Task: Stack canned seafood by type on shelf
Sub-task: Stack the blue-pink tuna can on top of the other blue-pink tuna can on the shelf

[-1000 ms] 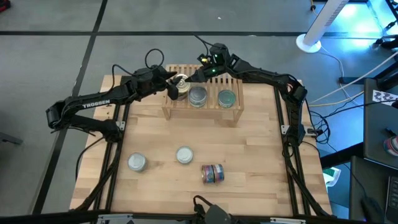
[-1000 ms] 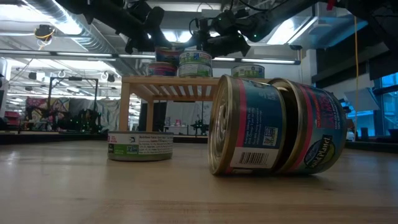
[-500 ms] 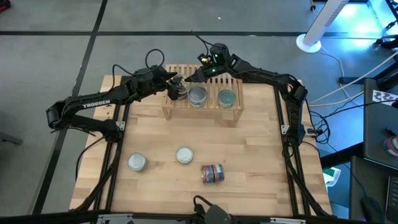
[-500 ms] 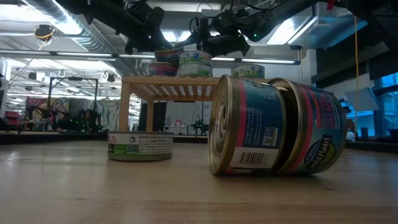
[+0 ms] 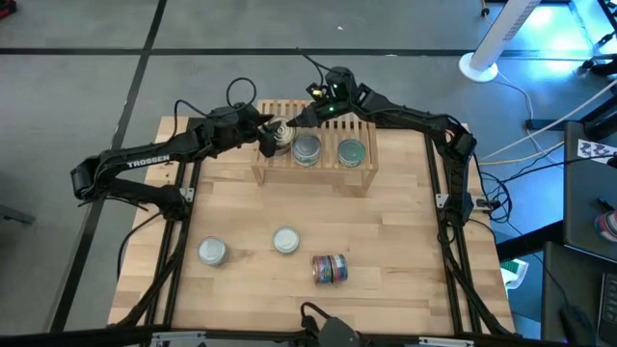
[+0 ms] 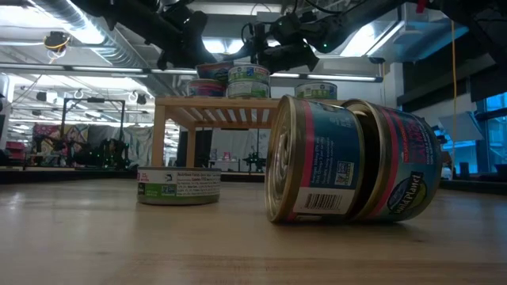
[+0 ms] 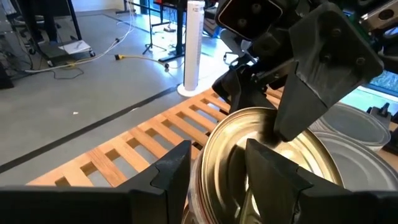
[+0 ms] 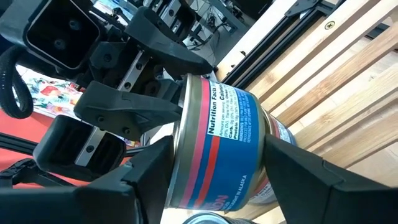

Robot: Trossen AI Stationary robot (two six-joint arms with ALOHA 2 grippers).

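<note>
Together over the shelf (image 5: 314, 164), left gripper (image 5: 265, 136) and right gripper (image 5: 292, 120) both pinching a blue-red tin (image 8: 221, 146), teal-green tins (image 5: 329, 150) just beside them.

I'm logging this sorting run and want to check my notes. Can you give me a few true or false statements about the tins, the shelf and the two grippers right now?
1. Both grippers are at one blue-red tin above the shelf's left end. True: the right gripper has a finger on each side of it, and the left gripper grips its rim.
2. Two loose tins on the table lie on their sides. True: the blue-red pair lies end to end near the front.
3. The shelf holds no tins. False: a silver-lidded tin and a teal-green tin stand on it.
4. Only one silver-lidded tin stands upright on the table. False: there are two.
</note>
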